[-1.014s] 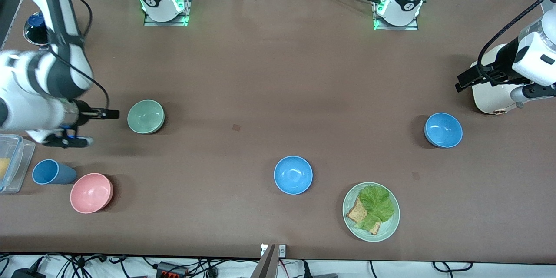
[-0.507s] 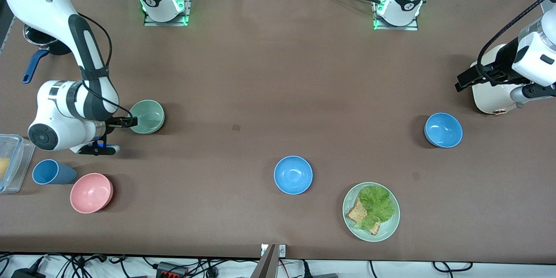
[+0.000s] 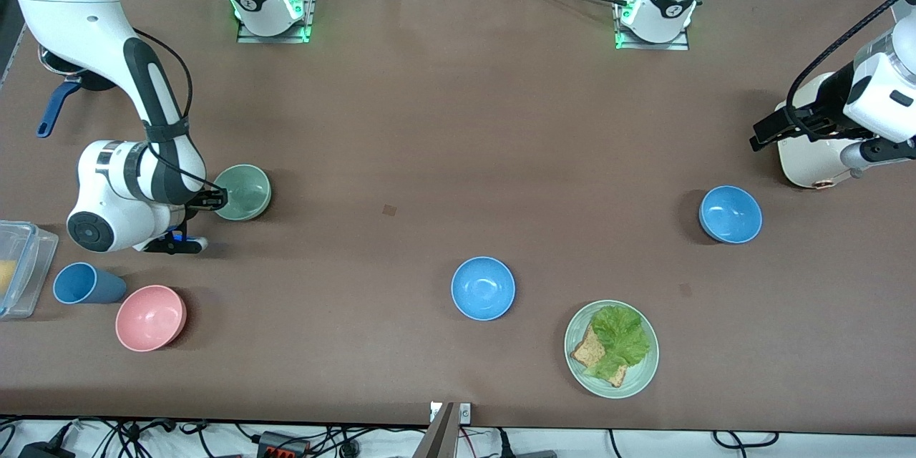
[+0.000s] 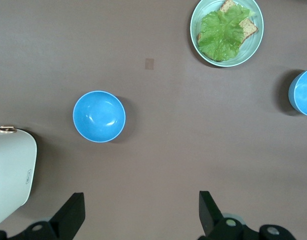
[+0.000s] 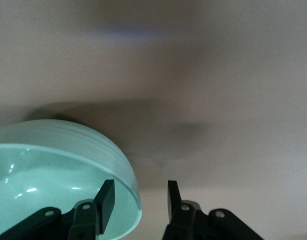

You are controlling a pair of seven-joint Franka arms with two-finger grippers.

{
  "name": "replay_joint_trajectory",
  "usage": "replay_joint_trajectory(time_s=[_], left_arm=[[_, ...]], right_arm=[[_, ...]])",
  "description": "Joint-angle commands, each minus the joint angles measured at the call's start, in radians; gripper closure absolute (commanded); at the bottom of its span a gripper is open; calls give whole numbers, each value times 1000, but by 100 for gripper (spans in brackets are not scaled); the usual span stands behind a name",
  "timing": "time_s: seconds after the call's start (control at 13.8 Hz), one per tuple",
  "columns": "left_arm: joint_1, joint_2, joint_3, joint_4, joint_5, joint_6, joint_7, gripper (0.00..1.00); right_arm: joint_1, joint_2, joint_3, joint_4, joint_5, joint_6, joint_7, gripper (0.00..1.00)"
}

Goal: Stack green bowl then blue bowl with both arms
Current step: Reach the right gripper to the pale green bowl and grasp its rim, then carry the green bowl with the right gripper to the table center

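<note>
High front camera faces both robot bases at twelve o'clock; left wrist camera looks straight down from height, sharing the blue bowl [image 3: 731, 214]; right wrist camera sits close.

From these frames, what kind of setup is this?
Probably a robotics lab bench staged as a kitchen: two arm bases bolted along a brown table, cables and power strips at its edge, and tableware laid out, including a green bowl, a blue bowl and a sandwich plate.
</note>
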Motion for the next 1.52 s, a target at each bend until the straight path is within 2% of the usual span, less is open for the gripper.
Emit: replay_joint_trajectory(time_s=[0.0, 0.07, 0.22, 0.43, 0.58, 0.94, 1.09, 1.45], left_arm=[[2, 14, 0, 22, 10, -22, -1, 0], [2, 16, 1, 22, 10, -21, 0, 0], [2, 16, 1, 22, 10, -22, 0, 0], [2, 16, 0, 23, 10, -22, 0, 0], [0, 16, 1, 24, 10, -22, -1, 0], [0, 20, 1, 24, 13, -27, -3, 0], [8, 28, 3, 24, 26, -27, -3, 0], [-5, 36, 0, 24, 26, -30, -7, 0]], right_arm=[[-8, -4, 4, -9, 6, -7, -4, 83], [-3, -4, 4, -9, 6, -10, -3, 99], [2, -10, 24, -7, 12, -20, -3, 100], [6, -33, 76, 0, 72, -60, -1, 100], [14, -60, 136, 17, 75, -86, 42, 100], [29, -87, 418, 30, 75, -93, 281, 100], [44, -82, 493, 31, 86, -74, 377, 100], [259, -35, 498, 34, 82, 109, 553, 100]])
